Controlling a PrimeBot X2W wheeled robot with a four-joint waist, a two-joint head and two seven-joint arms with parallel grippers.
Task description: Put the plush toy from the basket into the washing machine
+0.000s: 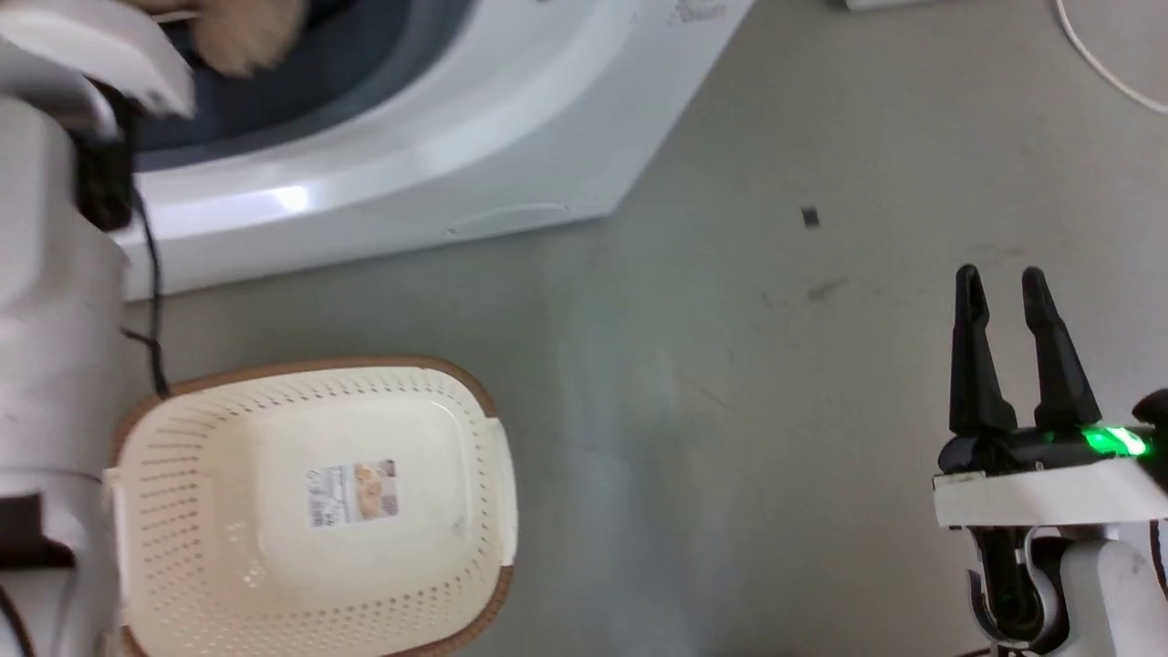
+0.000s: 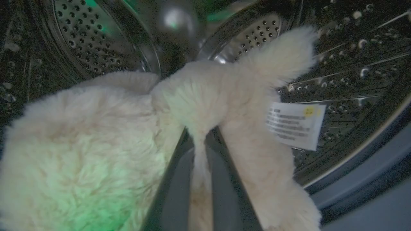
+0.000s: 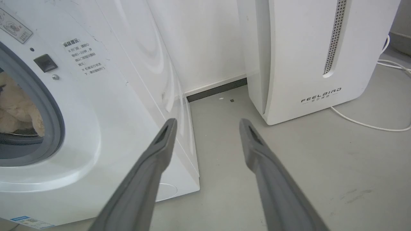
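Observation:
The cream plush toy (image 2: 106, 141) hangs inside the steel drum of the washing machine (image 2: 93, 41), its white tag (image 2: 295, 125) showing. My left gripper (image 2: 200, 141) is shut on a fold of the toy's fur, fingers reaching into the drum. In the head view a tuft of the toy (image 1: 246, 36) shows at the door opening of the washing machine (image 1: 438, 155), past my pale left forearm. The basket (image 1: 182, 511) stands on the floor with nothing in it but its label. My right gripper (image 1: 1001, 283) hangs open over the floor at the right; in the right wrist view the toy (image 3: 19, 112) shows through the door ring.
A smooth white appliance (image 3: 321, 57) marked FEELBIRD stands right of the washer, with a white cable (image 3: 369, 125) on the grey floor beside it. A gap of floor lies between the two machines. Open grey floor spreads between the basket and my right gripper.

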